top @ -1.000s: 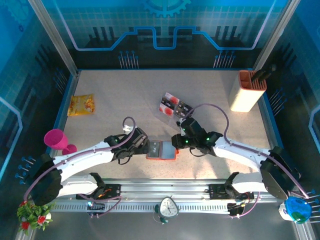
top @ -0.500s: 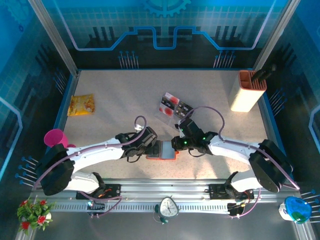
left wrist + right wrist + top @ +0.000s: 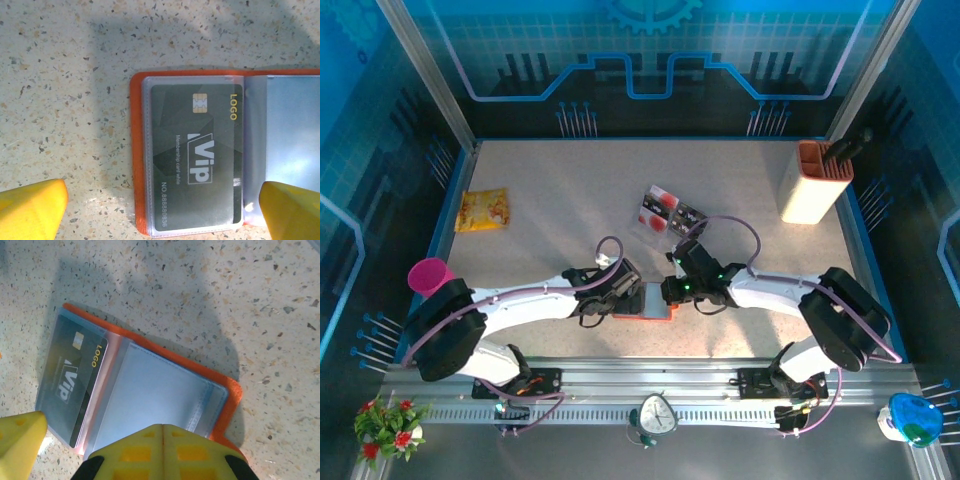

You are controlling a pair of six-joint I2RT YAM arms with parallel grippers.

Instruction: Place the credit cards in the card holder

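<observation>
The card holder (image 3: 647,301) lies open and flat on the table between my two grippers, an orange-red wallet (image 3: 137,150) with grey-clear pockets. A black VIP card (image 3: 197,156) sits inside its left pocket. My left gripper (image 3: 162,212) is open, its yellow fingers (image 3: 31,210) straddling that left half from just above. My right gripper (image 3: 163,452) is nearly shut, most likely pinching the near edge of the empty right pocket (image 3: 155,395). More credit cards (image 3: 666,212) lie farther back on the table.
A tall cream-and-orange container (image 3: 813,183) stands at the back right. A yellow packet (image 3: 482,210) lies at the far left and a pink cup (image 3: 429,276) stands near the left arm. The table's near edge runs just below the wallet.
My left gripper has moved right, over the wallet's left half. The right gripper has closed further and moved down. The wallet has stayed in place.
</observation>
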